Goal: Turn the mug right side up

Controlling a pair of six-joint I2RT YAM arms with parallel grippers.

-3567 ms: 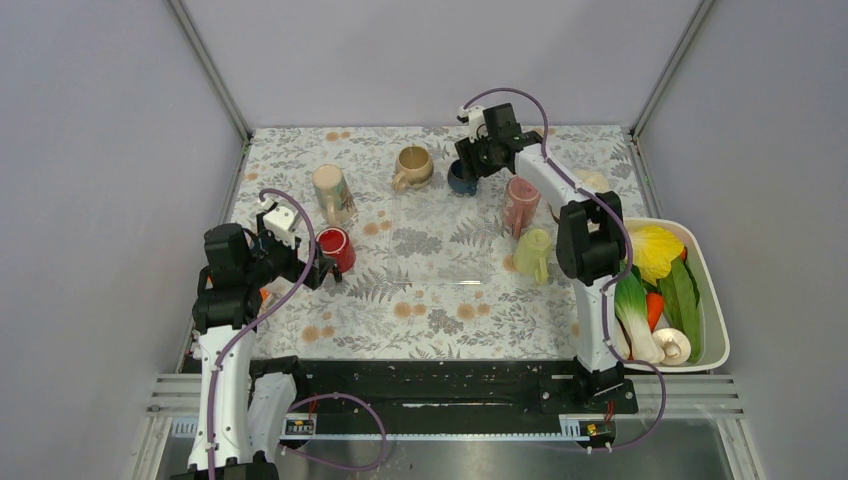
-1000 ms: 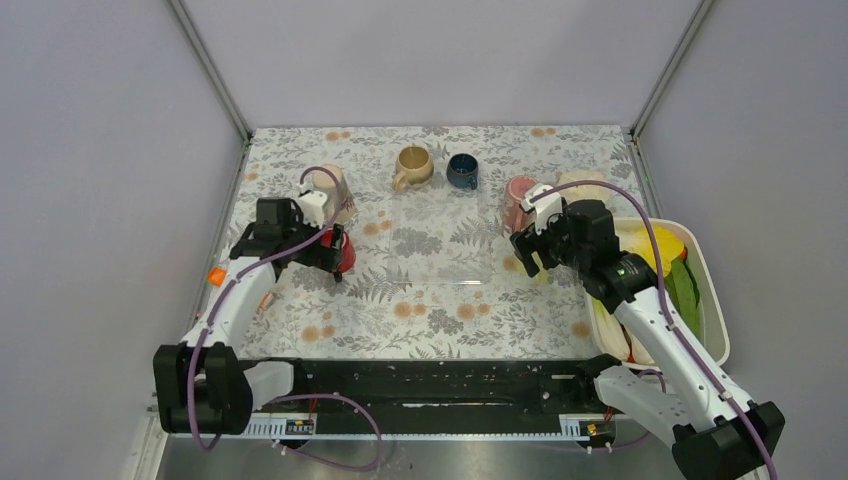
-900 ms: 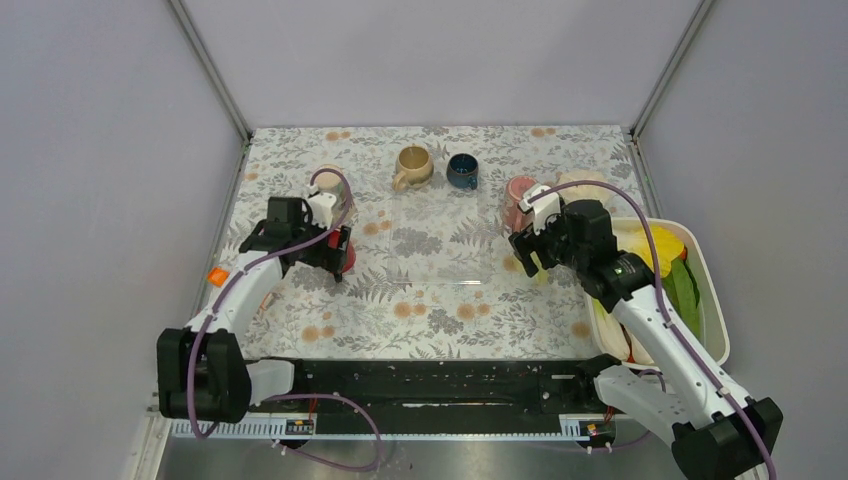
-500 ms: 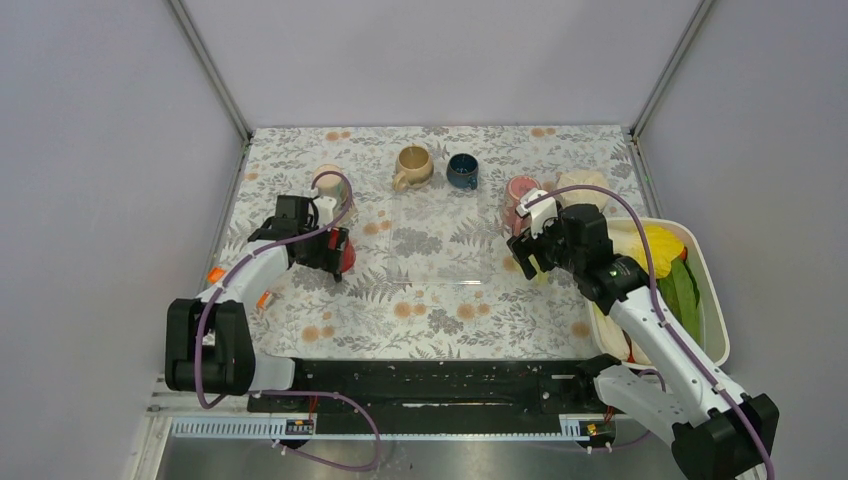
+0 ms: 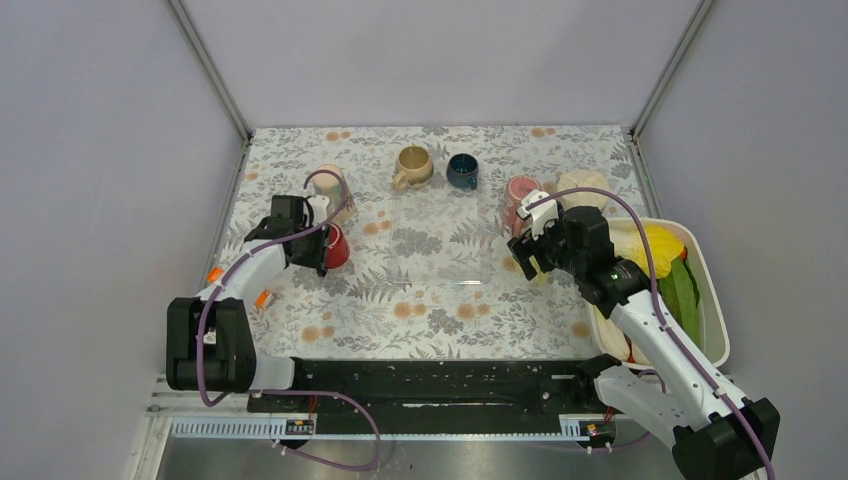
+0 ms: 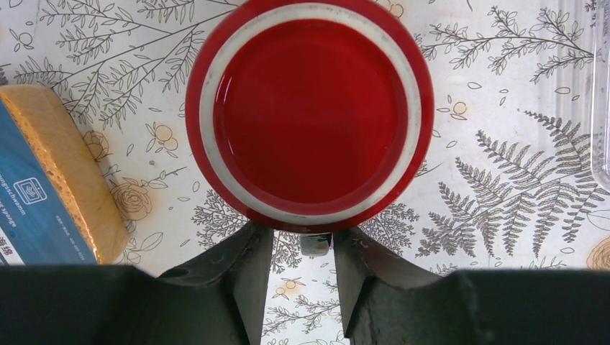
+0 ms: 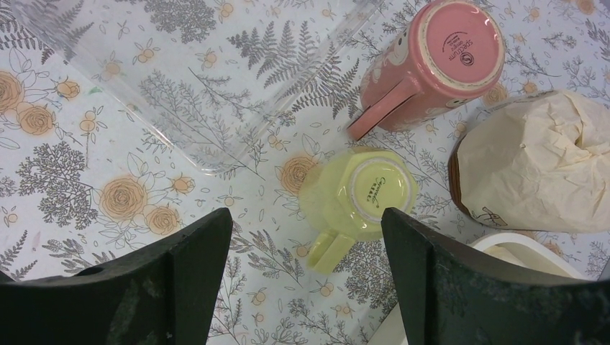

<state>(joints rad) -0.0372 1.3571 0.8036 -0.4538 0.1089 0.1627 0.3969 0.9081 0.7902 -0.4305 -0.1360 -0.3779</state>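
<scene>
Right at the tips of the left gripper (image 6: 301, 241) sits the red mug (image 6: 309, 115), bottom up on the table (image 5: 440, 300), its white-ringed base facing the wrist camera. The gripper points down at the mug's near edge, its fingers (image 6: 237, 287) drawn narrow with a small stub (image 6: 315, 244) between them. The stub lies against one finger, and a sliver of cloth shows beside the other. Whether they pinch it I cannot tell. To the gripper's left in the wrist view lies a sponge (image 6: 50, 180), near the mug but apart from it. Off to its right the edge of a clear tray (image 6: 601, 86) shows.

Below the right gripper (image 7: 306, 219) stands the yellow mug (image 7: 367, 190), also bottom up. The gripper hangs above the table with its fingers spread wide and nothing between them. The mug is just ahead of the gap and a little toward the right finger, its handle turned back toward the wrist. Beyond it stands a pink mug (image 7: 446, 57), bottom up too, its handle reaching toward the yellow one without touching. Right of both is a crumpled paper bag (image 7: 532, 165), near the yellow mug. The tray lies ahead and left of this gripper. A bin (image 5: 716, 310) of vegetables sits to the arm's right.
</scene>
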